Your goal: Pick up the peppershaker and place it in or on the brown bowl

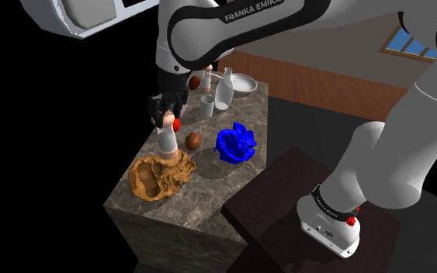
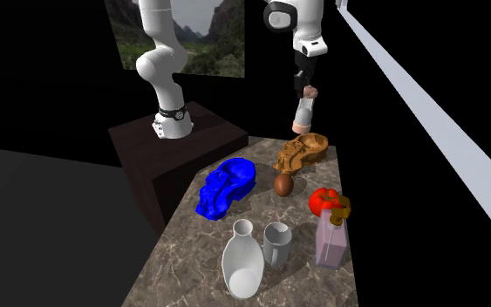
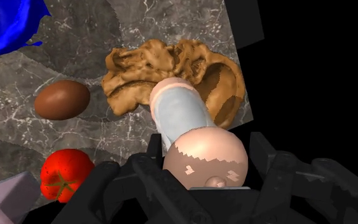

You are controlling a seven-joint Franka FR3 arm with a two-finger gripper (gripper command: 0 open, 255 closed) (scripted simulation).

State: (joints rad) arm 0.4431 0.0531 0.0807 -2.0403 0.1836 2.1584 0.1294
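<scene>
The pepper shaker [image 1: 166, 139] is a pale grey-blue cylinder with a pinkish rounded cap [image 3: 204, 156]. My gripper [image 1: 164, 108] is shut on its cap end, the black fingers [image 3: 147, 167] clasping it on both sides. The shaker [image 2: 304, 112] hangs upright just over the brown bowl [image 2: 302, 153], a lumpy tan bowl at the counter's end. In the wrist view the shaker body [image 3: 182, 114] points down at the bowl's rim [image 3: 139, 70]. Whether its base touches the bowl I cannot tell.
On the marble counter [image 1: 244, 178] lie a brown egg [image 1: 193, 141], a red tomato [image 2: 324, 201], a blue crumpled object [image 1: 235, 143], a white bottle [image 2: 242, 262], a grey cup [image 2: 276, 242] and a lilac pump bottle. The dark stand [image 1: 286, 194] adjoins the counter.
</scene>
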